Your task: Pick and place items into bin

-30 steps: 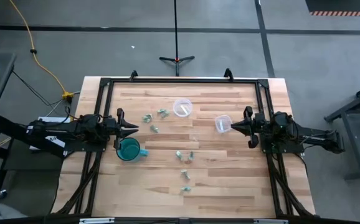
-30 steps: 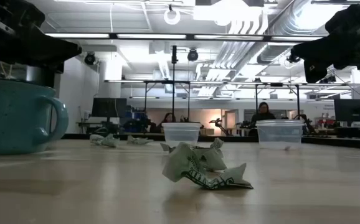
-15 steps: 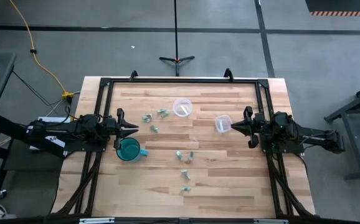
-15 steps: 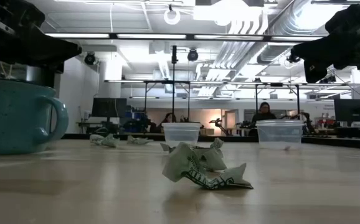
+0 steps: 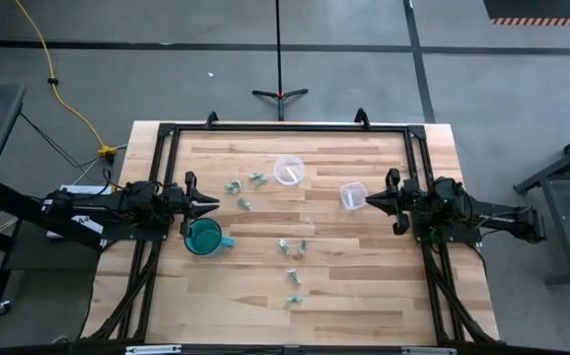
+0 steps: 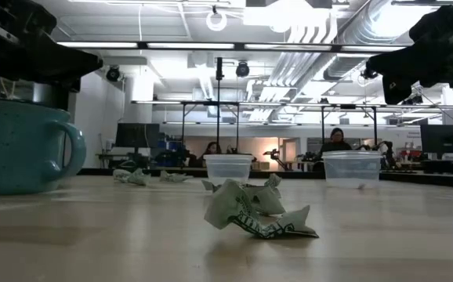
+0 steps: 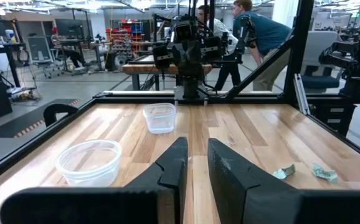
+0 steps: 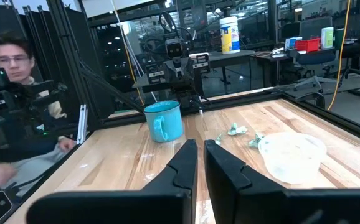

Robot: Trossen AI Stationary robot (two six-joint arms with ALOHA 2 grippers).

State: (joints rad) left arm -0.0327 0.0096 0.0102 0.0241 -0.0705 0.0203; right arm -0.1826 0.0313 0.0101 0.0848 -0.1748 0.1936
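Note:
Several tiny crumpled pale green-grey pieces lie scattered on the wooden table: a far group (image 5: 246, 185), a middle group (image 5: 293, 247) and two near ones (image 5: 292, 288). One shows close up in the low view (image 6: 254, 210). My left gripper (image 5: 214, 204) (image 7: 197, 146) hovers part open at the table's left side, just beyond the teal mug (image 5: 204, 237). My right gripper (image 5: 368, 200) (image 8: 200, 146) hovers shut at the right side, beside a clear cup (image 5: 352, 195). A second clear cup (image 5: 288, 170) stands farther back. Neither gripper touches anything.
A black frame (image 5: 285, 126) runs along the table's far edge and both sides. The teal mug (image 6: 23, 145) stands upright below the left arm. Bare wood lies between the two grippers and toward the near edge. People show in the room beyond the table.

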